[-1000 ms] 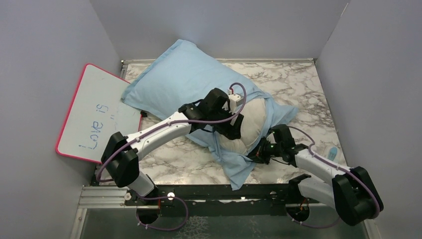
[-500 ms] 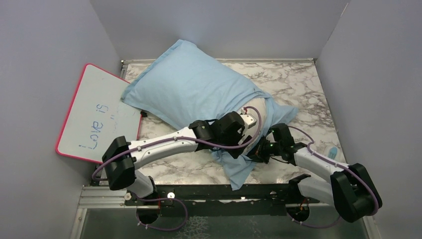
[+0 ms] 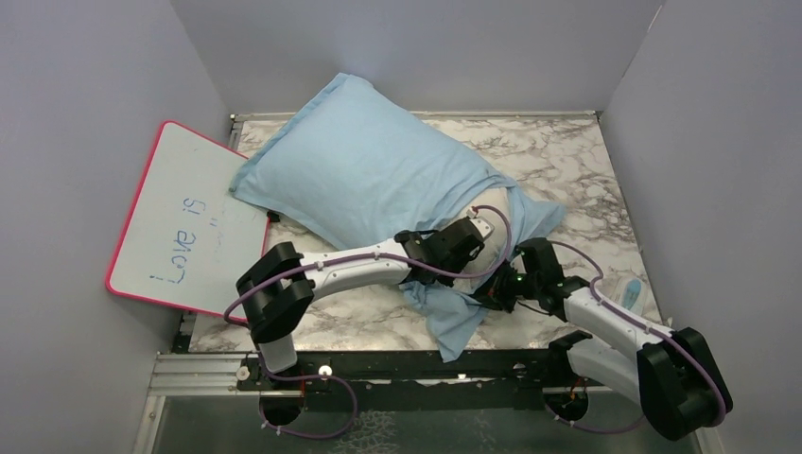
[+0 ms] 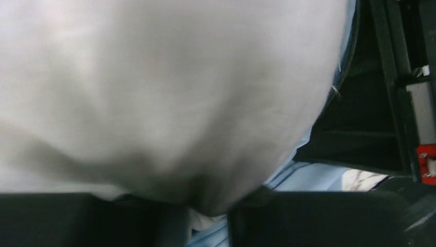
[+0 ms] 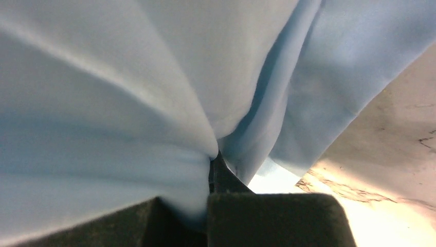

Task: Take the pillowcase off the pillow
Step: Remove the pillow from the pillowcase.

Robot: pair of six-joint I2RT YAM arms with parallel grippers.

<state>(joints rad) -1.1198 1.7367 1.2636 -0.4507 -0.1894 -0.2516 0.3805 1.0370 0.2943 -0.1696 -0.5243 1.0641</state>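
Observation:
The light blue pillowcase (image 3: pixel 364 165) lies slantwise across the marble table (image 3: pixel 567 156), and its loose open end hangs toward the near edge. The off-white pillow (image 3: pixel 492 232) pokes out of that open end. My left gripper (image 3: pixel 468 248) presses low against this bare end. In the left wrist view the pillow (image 4: pixel 164 87) fills the frame, and a fold of it is pinched in the left gripper (image 4: pixel 205 208). My right gripper (image 3: pixel 494 288) sits just right of it. It is shut on a gather of pillowcase (image 5: pixel 128 103) cloth at the right gripper (image 5: pixel 212 172).
A pink-rimmed whiteboard (image 3: pixel 184 218) leans at the table's left side. A small pale object (image 3: pixel 632 287) lies near the right edge. Grey walls close in the left, back and right. The black base rail (image 3: pixel 397 364) runs along the near edge.
My left arm dropped from above the bare pillow end to its near side. Its jaws went from wide open to closed on pillow fabric. The right arm barely moved.

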